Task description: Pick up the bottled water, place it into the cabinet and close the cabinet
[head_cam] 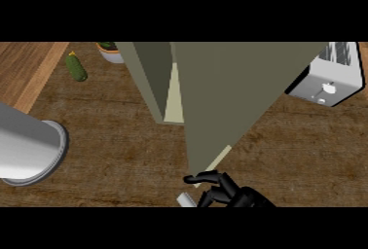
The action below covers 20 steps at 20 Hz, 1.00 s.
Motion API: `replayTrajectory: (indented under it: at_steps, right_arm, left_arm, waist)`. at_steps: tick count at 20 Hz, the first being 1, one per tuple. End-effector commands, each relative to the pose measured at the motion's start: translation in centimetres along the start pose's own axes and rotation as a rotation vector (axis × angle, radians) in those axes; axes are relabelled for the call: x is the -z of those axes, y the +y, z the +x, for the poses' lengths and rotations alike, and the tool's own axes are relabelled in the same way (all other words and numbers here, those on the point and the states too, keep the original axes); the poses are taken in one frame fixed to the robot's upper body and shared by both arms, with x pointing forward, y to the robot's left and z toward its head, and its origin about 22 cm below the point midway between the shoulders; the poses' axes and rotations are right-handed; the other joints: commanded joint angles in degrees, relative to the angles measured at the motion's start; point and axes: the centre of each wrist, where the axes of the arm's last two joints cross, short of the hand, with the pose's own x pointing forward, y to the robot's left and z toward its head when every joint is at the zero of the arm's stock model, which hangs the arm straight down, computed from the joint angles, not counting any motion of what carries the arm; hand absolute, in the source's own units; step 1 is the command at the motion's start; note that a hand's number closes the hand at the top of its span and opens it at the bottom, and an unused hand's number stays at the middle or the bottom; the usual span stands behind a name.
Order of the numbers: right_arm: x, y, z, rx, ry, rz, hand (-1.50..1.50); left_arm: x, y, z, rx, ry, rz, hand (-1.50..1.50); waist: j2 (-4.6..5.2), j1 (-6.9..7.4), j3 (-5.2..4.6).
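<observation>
Right robot hand [229,190] curled at cabinet door's [237,92] lower edge, holding nothing we could see | bottled water unseen, probably inside cabinet [152,73] above the hand | risk: we judged fingers might slip off, door left ajar.

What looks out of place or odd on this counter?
A cucumber lies loose on the counter far left, apart from everything. The cabinet door stands open, the right robot hand at its lower tip. Nothing looks spilled.

cabinet [237,87] centre | cucumber [77,68] far left | toaster [327,78] right
</observation>
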Motion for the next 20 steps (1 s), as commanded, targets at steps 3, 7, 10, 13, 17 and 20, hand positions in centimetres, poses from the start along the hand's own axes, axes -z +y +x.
replayTrajectory:
  at_steps: [3, 7, 10, 13, 17, 20]
  right_arm:
    - [4.9, 0.9, 2.1, 0.109, -0.100, 0.052, 1.50]
    - [7.9, -1.7, 3.8, 0.182, -0.119, 0.024, 1.50]
    - [10.3, -4.2, 4.5, 0.215, -0.129, 0.022, 1.50]
    - [12.2, -7.1, 4.8, 0.220, -0.136, 0.011, 1.50]
    - [14.9, -8.5, 2.8, 0.218, -0.092, 0.046, 1.50]
    - [16.0, -9.8, 3.6, 0.185, -0.094, 0.029, 1.50]
  left_arm:
    - [-1.4, 2.9, 1.3, -0.016, -0.033, 0.032, -1.50]
    - [-1.1, 2.8, 2.9, -0.030, -0.025, 0.013, -1.50]
    - [-1.6, 2.6, 3.5, -0.022, -0.035, 0.017, -1.50]
    - [-2.9, 3.5, 3.8, -0.041, -0.034, 0.030, -1.50]
    - [-2.7, 4.6, 5.7, -0.026, -0.048, 0.041, -1.50]
    - [-4.5, 4.3, 6.7, -0.008, -0.053, 0.050, -1.50]
  waist:
    - [-0.80, -0.63, -0.22]
    - [-0.64, -0.81, -0.12]
    - [-0.65, -0.93, -0.09]
    - [-0.75, -1.28, -0.10]
    - [-0.69, -2.19, -0.09]
    - [-0.88, -1.83, -0.09]
